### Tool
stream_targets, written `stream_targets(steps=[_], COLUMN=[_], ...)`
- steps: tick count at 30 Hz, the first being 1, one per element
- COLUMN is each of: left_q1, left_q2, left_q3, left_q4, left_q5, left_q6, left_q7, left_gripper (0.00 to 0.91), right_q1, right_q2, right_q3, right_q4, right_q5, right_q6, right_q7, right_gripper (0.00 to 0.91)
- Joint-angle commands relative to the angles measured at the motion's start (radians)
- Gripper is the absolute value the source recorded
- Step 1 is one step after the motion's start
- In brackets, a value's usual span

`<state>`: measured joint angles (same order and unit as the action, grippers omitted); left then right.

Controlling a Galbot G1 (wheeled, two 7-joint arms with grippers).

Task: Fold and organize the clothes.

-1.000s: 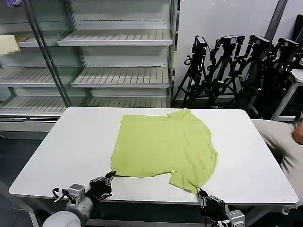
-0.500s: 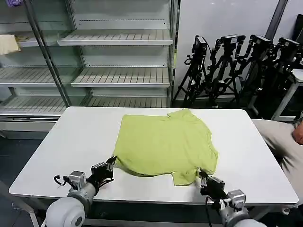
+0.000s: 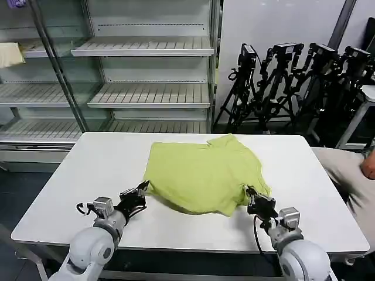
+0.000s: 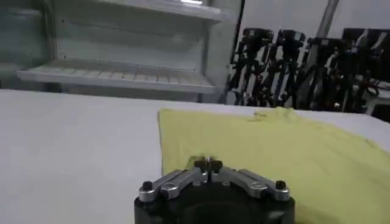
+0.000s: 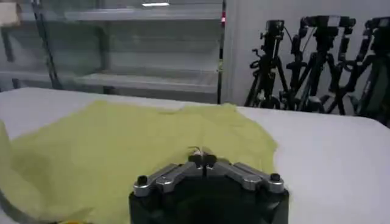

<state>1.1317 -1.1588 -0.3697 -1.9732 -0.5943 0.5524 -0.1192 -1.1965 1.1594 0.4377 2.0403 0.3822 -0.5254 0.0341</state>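
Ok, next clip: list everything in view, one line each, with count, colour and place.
T-shirt: one, lime yellow-green, middle of the table, near edge lifted and bunched.
Table: one, white, in front of the robot.
Shelving: metal racks behind the table.
Cloth: one, pale cream, on a shelf at far left.
Tripods: several, black, back right.
Person's trouser leg: beige, right edge.
Left gripper: jaws shut on the shirt's near left corner.
Right gripper: jaws shut on the shirt's near right corner.

Arms: rounded light-grey shells, thin black cables at the wrists. Left gripper and right gripper: black bodies, silver linkages, dark screws.
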Motion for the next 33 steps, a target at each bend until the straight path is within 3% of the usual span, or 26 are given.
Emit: stream_targets(steps=[1, 33], left_q1=[-0.073, -0.128], left_q2=[-0.008, 0.017], left_q3=[0.008, 0.020], left_q4=[0.103, 0.212], left_q5=[-0.004, -0.006], left_q6=[-0.008, -0.029], left_q7=[0.007, 0.036], left_gripper=[0.010, 0.010], right_q1=[0.077, 0.239], right_q2=[-0.001, 0.035], right_q3=[-0.008, -0.088], right_q4=[-0.106, -0.250], right_q5=[-0.031, -0.046], right_q6=[0.031, 0.065], right_q7=[-0.015, -0.072], right_gripper=[0.000, 0.000])
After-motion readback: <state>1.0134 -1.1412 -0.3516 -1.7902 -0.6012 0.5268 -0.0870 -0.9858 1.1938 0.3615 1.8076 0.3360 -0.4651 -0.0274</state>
